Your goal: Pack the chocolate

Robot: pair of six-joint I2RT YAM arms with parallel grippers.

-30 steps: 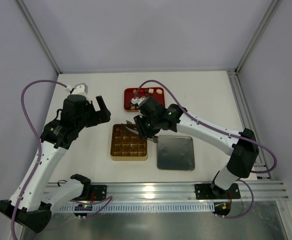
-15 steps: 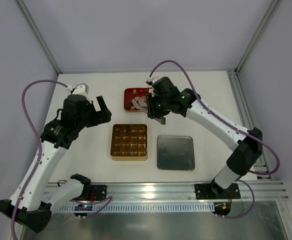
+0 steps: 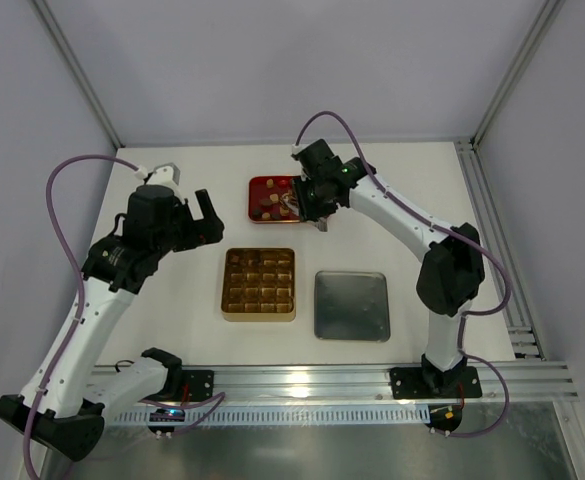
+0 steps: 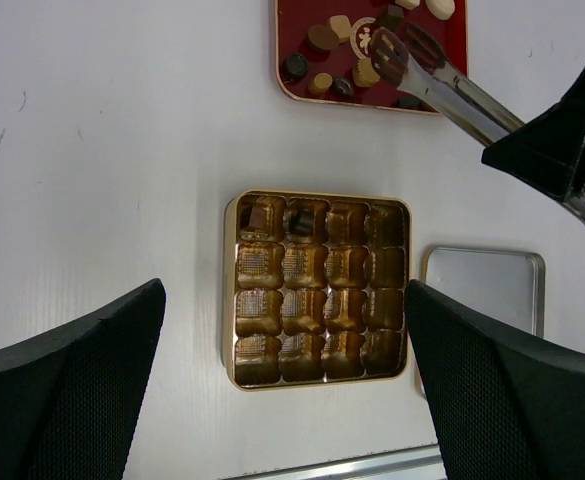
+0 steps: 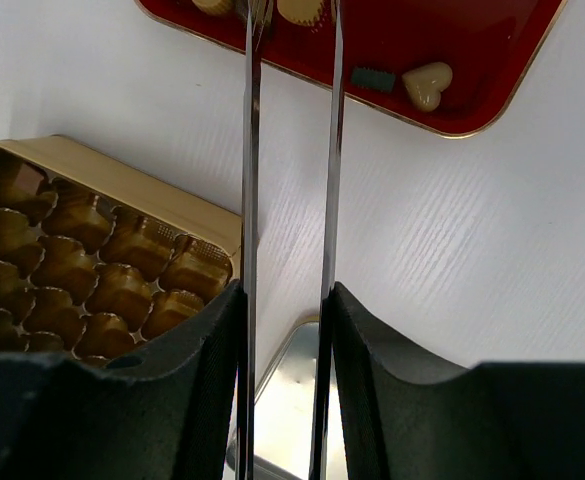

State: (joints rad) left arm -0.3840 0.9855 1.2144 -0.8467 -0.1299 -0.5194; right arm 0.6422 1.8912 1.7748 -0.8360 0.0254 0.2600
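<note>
Chocolate pieces (image 4: 322, 38) lie in the red tray (image 4: 294, 22). They are tiny, so the right end effector (image 5: 287, 310) is clamped on tongs (image 4: 442, 85) reaching in. The left end effector (image 3: 205, 218) hangs wide apart over the gold box (image 4: 230, 300)

— What surrounds your workspace?
— You have a white table (image 3: 412, 190) boxed in by plain grey walls (image 3: 292, 60), with aluminium posts (image 3: 77, 70) at the back corners.
— And nearest you?
— An aluminium rail (image 3: 322, 378) along the near edge, catching glare.
</note>
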